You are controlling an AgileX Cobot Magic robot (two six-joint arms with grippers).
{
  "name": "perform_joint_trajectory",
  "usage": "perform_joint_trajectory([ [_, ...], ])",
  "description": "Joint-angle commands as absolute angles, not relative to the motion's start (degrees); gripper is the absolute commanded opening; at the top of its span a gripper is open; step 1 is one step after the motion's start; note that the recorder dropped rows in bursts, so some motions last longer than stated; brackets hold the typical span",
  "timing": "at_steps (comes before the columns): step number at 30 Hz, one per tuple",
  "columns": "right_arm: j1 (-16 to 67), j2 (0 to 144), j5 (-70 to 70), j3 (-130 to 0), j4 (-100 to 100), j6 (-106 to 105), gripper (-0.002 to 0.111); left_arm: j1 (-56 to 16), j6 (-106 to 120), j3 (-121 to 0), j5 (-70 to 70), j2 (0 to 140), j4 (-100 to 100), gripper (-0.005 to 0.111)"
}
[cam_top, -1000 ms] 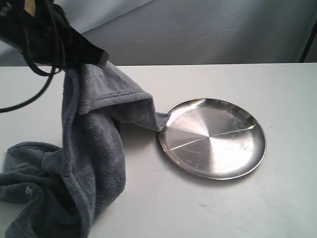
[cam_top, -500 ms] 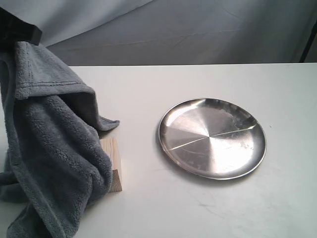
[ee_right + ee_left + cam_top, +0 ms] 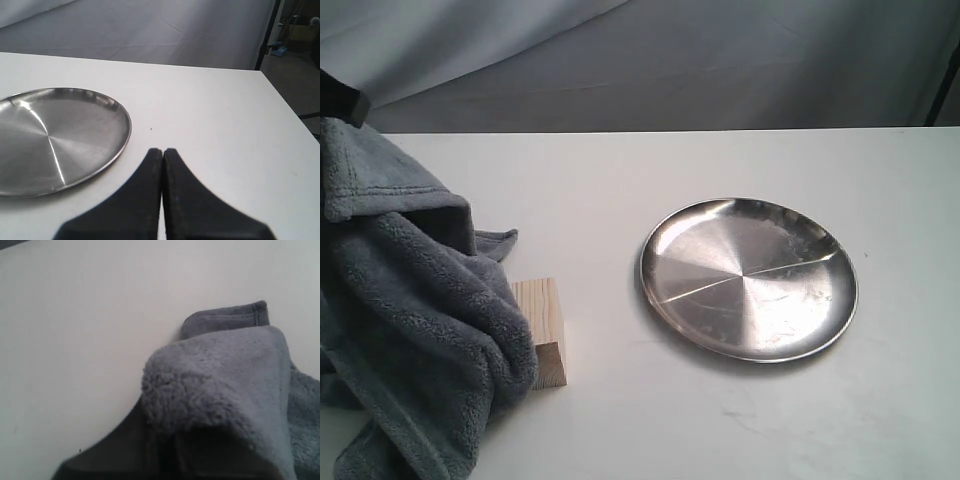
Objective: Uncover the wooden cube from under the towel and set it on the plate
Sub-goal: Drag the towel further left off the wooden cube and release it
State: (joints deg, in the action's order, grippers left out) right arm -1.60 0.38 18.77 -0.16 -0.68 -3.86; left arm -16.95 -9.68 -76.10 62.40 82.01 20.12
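The blue-grey towel point(image 3: 415, 300) hangs bunched at the left of the exterior view, lifted from its top edge. My left gripper point(image 3: 340, 98) shows only as a black tip at that edge. In the left wrist view the towel point(image 3: 225, 375) drapes over the dark left gripper point(image 3: 167, 450), which is shut on it. The pale wooden cube point(image 3: 542, 325) stands on the table, its right part bare and its left side against the towel folds. The steel plate point(image 3: 748, 278) lies empty to the right. My right gripper point(image 3: 163, 151) is shut and empty, beside the plate point(image 3: 55, 135).
The white table point(image 3: 650, 420) runs to a grey cloth backdrop point(image 3: 720, 60). In the right wrist view the table edge point(image 3: 282, 100) drops off, with a dark stand pole point(image 3: 267, 35) beyond it.
The left gripper has carried the towel to the left, off the plate's rim. The wooden cube, hidden a second ago, now shows beside the towel.
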Motion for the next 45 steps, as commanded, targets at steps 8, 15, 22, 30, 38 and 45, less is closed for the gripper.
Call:
perform_joint_trajectory([
  [8,-1.86,0.00,18.76,0.00,-0.39,-4.11,0.000,-7.92,-7.19,-73.41,64.44,86.42,18.32,0.000],
  [15,-1.86,0.00,18.76,0.00,-0.39,-4.11,0.000,-7.24,-4.69,-65.22,59.71,87.70,22.80,0.000],
  [22,-1.86,0.00,18.76,0.00,-0.39,-4.11,0.000,-4.12,-11.10,-60.95,63.61,92.79,26.09,0.000],
  [30,-1.86,0.00,18.76,0.00,-0.39,-4.11,0.000,7.70,-13.44,-60.17,64.92,96.78,24.35,0.000],
  [38,-1.75,0.00,18.76,0.00,0.00,-4.11,0.000,14.78,-15.69,-60.17,64.70,96.78,24.58,0.000],
  [45,-1.75,0.00,18.76,0.00,0.00,-4.11,0.000,16.10,-19.31,-60.17,68.03,101.07,27.43,0.000],
])
